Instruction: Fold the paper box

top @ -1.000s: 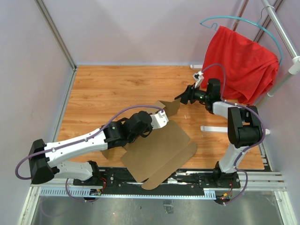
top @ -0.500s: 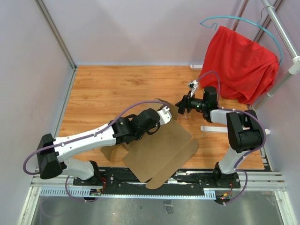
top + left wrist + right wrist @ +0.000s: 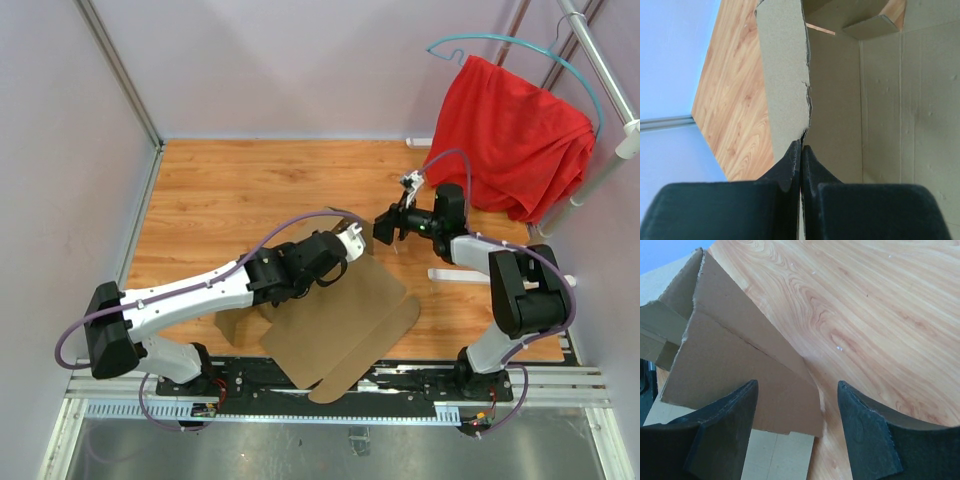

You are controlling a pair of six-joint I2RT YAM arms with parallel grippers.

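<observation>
**The paper box is seen as a partly folded box with raised sides at the near edge of the table, with one flap pinched.**

The box lies across the middle of the near edge, and its near corner is carried out over that edge. A raised flap is clamped along its thin rim by the left gripper, whose fingers are pressed together on the card. The right gripper is released, its fingers spread beside the flap's right end with nothing taken between them. The cardboard is judged light and stiff, likely to bend cleanly only along its creases and to slide easily on the smooth wood. The pinched rim already looks ragged, so tearing is a risk there. A hold is best taken at a flap's free edge near a crease, while the main panel is pressed down.
</observation>
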